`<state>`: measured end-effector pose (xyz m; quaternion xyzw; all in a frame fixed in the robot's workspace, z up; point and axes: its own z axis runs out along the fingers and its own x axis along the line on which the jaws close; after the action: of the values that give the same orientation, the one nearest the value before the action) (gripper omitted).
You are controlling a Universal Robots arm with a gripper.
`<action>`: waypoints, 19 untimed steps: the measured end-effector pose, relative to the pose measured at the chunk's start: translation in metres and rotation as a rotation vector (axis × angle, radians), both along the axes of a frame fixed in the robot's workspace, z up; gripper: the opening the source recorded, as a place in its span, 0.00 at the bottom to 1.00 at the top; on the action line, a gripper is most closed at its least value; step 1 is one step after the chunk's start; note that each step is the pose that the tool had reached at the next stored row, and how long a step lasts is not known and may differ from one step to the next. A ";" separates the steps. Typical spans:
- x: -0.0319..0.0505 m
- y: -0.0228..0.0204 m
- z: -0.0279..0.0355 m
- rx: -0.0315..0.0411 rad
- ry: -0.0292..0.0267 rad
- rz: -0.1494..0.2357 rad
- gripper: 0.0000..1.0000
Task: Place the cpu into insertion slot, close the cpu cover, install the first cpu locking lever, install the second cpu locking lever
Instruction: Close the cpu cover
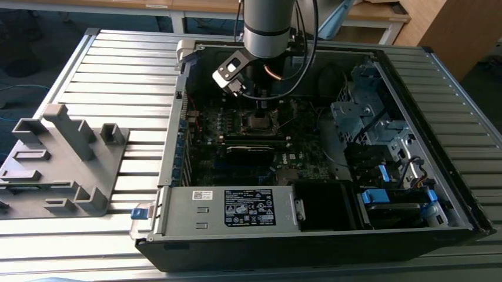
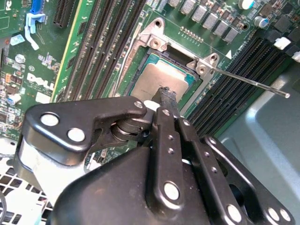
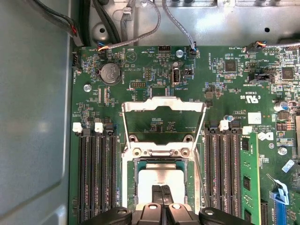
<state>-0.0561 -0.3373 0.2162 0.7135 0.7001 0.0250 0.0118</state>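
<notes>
The cpu (image 3: 161,177) lies flat inside the insertion slot (image 3: 136,183), its grey metal top facing up and the slot's black rim showing around it. In the second wrist view the cpu (image 2: 157,80) sits in the same way within the insertion slot (image 2: 174,56). The cpu cover (image 3: 164,104) is swung open on its hinge and stands clear of the chip. A thin metal lever (image 2: 253,83) sticks out free from one corner of the socket.

The gripper (image 3: 161,188) has its two black fingers pressed together with nothing between them. Its tips are right down at the chip's top, as the second wrist view also shows of the gripper (image 2: 167,94).

Rows of long black memory slots (image 3: 96,178) flank the socket on both sides.

In the exterior view, take the insertion slot (image 1: 257,121) as the dial's centre. The gripper (image 1: 263,107) comes down from 12 o'clock and a power supply (image 1: 227,208) sits at 6 o'clock. A grey plastic fixture (image 1: 63,164) stands on the slatted bench (image 1: 117,76) at 9 o'clock, outside the open computer case (image 1: 168,150).
</notes>
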 end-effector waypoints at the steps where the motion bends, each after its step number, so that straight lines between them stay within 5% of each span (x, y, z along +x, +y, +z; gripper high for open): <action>1: 0.0000 0.0000 0.0000 0.0000 0.0000 0.000 0.11; 19: 0.0000 0.0000 0.0052 -0.0003 0.0002 0.000 0.11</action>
<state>-0.0561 -0.3373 0.2214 0.7135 0.7001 0.0248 0.0119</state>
